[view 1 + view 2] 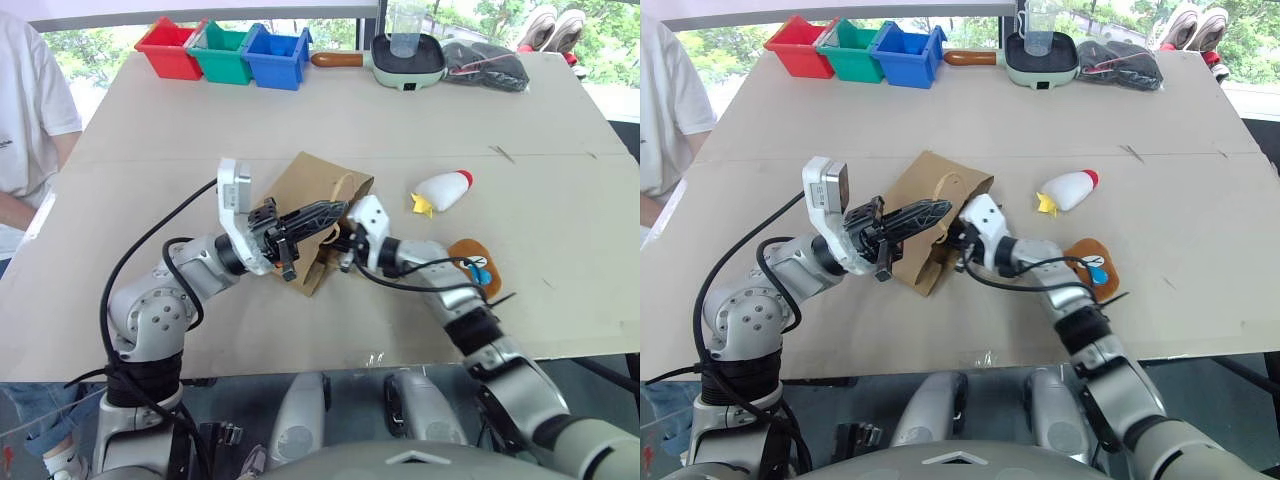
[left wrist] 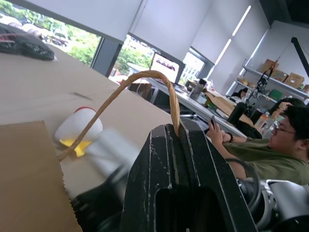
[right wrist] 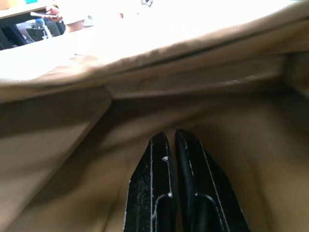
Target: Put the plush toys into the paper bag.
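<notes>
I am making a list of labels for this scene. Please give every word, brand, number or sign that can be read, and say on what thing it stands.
No text can be read in these pictures.
Paper bag: plain, no print.
White toy and brown toy: no words; the brown one bears only a face.
Red bin, green bin, blue bin: no labels visible.
Person's white shirt: a small dark mark, too small to read.

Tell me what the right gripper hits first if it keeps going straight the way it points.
Most likely the paper bag itself: the right gripper, jaws shut, already points into the bag's open mouth, with a creased inner wall straight ahead. How far off that wall lies is hard to judge.
</notes>
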